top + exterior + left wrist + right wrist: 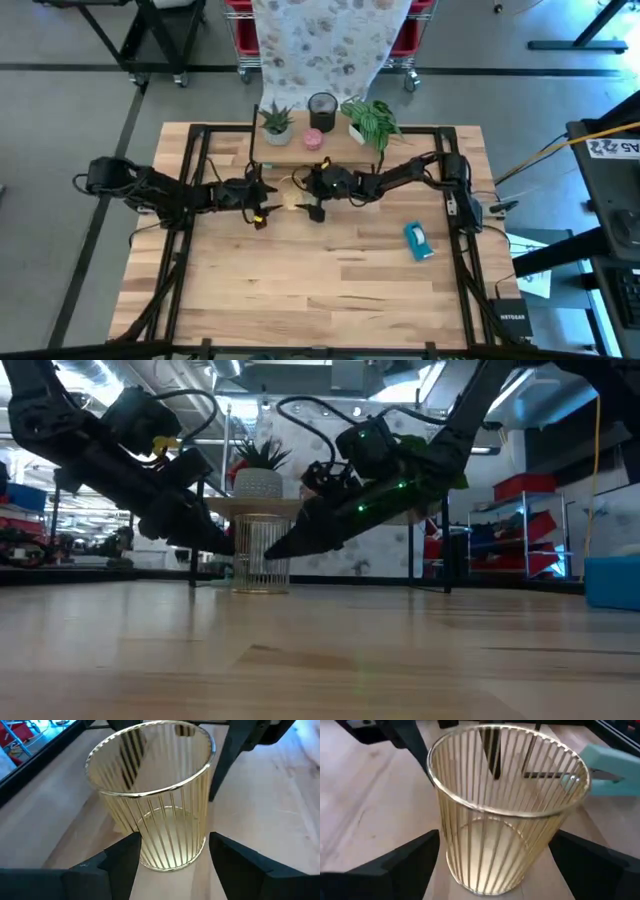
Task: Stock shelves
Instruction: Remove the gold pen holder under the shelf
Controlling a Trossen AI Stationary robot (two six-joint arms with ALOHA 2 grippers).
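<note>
- High view: both arms meet mid-table in front of the shelves (300, 150), whose plank top carries two potted plants (277, 124) and a dark cup (322, 104). A teal box (418, 241) lies well apart on the right.
- Low view: here the gold wire basket (262, 555) shows upright on the table, left gripper (222, 543) and right gripper (278, 546) flanking it.
- Left wrist view: the left gripper's fingers (122, 857) are spread wide, either side of the basket's base, not clamping.
- Right wrist view: the right gripper's fingers (407, 860) are likewise apart around the basket, with another teal object beyond it.
</note>
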